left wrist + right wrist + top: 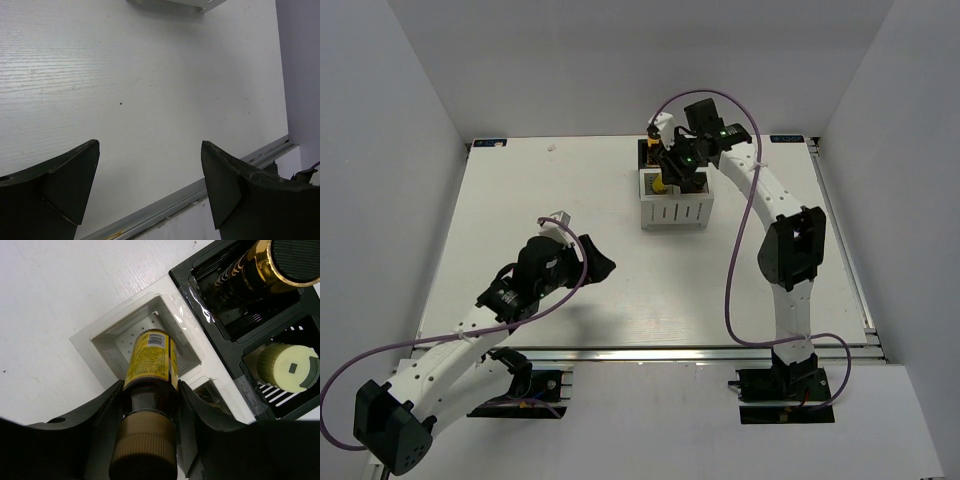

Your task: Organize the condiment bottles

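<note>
My right gripper [150, 395] is shut on the neck of a dark bottle with a yellow label and tan cap [149, 370]. The bottle's base is down inside a square cell of the white organizer [111, 342]. In the top view the right gripper [678, 163] hovers over the white organizer [676, 212] at the table's back middle. A gold-capped dark bottle [260, 262] and a pale yellow-capped bottle [287, 367] stand in the black organizer [235, 335]. My left gripper [150, 170] is open and empty above bare table, also in the top view [598, 262].
The black organizer [650, 152] sits right behind the white one. Bare table lies under my left fingers. The table's front metal edge [650, 348] lies near the arm bases.
</note>
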Action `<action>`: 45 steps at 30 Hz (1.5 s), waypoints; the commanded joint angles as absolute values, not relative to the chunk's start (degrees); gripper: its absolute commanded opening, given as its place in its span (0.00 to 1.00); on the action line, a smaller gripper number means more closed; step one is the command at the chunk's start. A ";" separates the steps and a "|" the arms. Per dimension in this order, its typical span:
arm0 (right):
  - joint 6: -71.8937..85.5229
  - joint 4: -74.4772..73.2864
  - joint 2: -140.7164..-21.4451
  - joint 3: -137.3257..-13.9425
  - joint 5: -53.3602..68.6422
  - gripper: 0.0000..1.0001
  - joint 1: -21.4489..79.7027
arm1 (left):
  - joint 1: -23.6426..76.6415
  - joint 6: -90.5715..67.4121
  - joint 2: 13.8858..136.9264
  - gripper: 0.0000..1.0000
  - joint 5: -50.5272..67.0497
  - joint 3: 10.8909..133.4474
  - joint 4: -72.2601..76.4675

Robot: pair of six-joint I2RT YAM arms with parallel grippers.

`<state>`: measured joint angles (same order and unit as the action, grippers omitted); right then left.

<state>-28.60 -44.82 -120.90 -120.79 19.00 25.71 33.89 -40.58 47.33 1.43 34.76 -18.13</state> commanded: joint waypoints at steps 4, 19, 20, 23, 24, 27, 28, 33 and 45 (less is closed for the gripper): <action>-31.64 -43.24 -123.22 -124.10 17.23 0.00 27.07 | 34.10 -39.81 48.34 0.92 0.88 37.09 -17.23; -30.32 -42.19 -125.25 -124.01 14.50 0.69 27.77 | 34.10 -40.08 47.55 0.92 0.79 37.26 -17.84; -30.15 -42.10 -125.16 -124.10 14.59 0.73 27.77 | 34.10 -39.99 47.55 0.92 0.79 37.35 -17.75; -29.62 -42.19 -124.28 -124.36 14.85 0.74 27.77 | 34.10 -39.99 47.64 0.92 0.79 37.70 -17.93; -29.36 -42.27 -123.67 -124.45 15.03 0.74 27.86 | 34.10 -39.99 47.64 0.92 0.79 37.79 -17.93; -28.57 -42.63 -121.91 -125.51 15.82 0.73 27.77 | 34.10 -39.90 47.64 0.92 0.79 38.23 -18.02; -27.61 -42.71 -121.12 -125.77 16.17 0.72 27.77 | 34.10 -39.90 47.64 0.92 0.79 38.58 -18.19; -23.56 -39.91 -112.53 -124.72 16.79 0.74 27.60 | 34.10 -39.11 47.81 0.92 0.79 40.51 -18.54; -7.12 -30.85 -85.01 -89.85 6.69 0.89 27.16 | 34.10 -36.65 50.36 0.94 1.32 45.88 -16.44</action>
<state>-13.23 -31.73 -86.61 -96.23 11.42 27.40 33.89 -37.98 49.95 1.43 43.29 -18.00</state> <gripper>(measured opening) 0.894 0.935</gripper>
